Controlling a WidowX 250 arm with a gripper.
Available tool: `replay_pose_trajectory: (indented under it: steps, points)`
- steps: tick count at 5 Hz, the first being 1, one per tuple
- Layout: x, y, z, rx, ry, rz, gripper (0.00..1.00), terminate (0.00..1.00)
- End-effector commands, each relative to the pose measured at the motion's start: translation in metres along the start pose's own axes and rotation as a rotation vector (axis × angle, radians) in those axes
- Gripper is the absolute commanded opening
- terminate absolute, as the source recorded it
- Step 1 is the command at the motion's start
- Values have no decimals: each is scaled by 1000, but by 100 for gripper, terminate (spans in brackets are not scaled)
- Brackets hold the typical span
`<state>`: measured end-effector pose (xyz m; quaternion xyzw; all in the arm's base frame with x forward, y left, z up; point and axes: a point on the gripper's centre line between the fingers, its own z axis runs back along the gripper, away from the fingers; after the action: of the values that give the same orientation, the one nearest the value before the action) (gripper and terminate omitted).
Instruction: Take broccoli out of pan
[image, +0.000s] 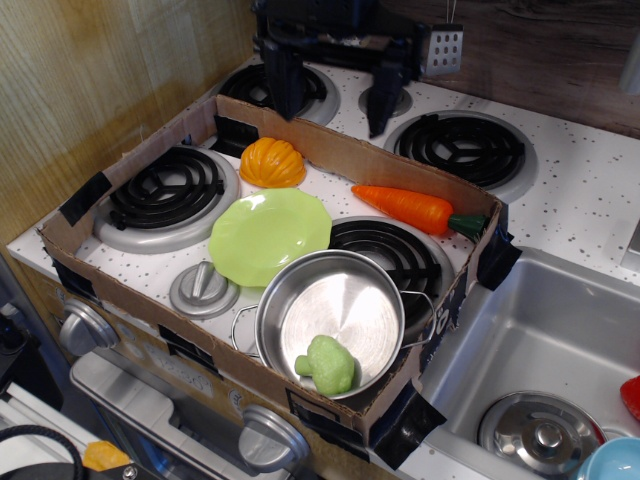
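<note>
My gripper: jaws spread wide apart, holding nothing, hanging above the back edge of the cardboard box, well away from the target.

Broccoli: lying in the steel pan, against the near rim, on the side closest to the box's front wall.

Stage: I judge the reach is not yet made; the whole length of the box lies between me and the piece.

Risk, front wall: the broccoli sits so close to the pan rim and the cardboard that one of my fingers could land on the rim or wall instead of beside the toy.

Risk, pan shifting: the pan looks light and rests partly over a burner; a push on its rim could tip or slide it.

Risk, slipping: the toy is lumpy and smooth plastic, so a closing pinch off-centre may squirt it sideways across the shiny floor.

Risk, neighbours: the green plate overlaps the pan's far edge and the carrot lies along my path; a low approach could knock either.

Risk, handle: the wire loop on the pan could snag a finger.
</note>
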<state>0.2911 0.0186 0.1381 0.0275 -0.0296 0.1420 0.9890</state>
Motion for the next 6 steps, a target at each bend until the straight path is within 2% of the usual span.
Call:
replay_pose_trajectory:
  steps: [1, 2, 3, 6]
  points:
    - [-33, -16, -4, -19, -14, 251, 100, 0]
    - [-47, -19, -21, -46, 6, 319, 100, 0]
    - [-55, -22, -32, -62, -18, 361, 100, 0]
    - [-74, -33, -72, -163, -86, 437, 100, 0]
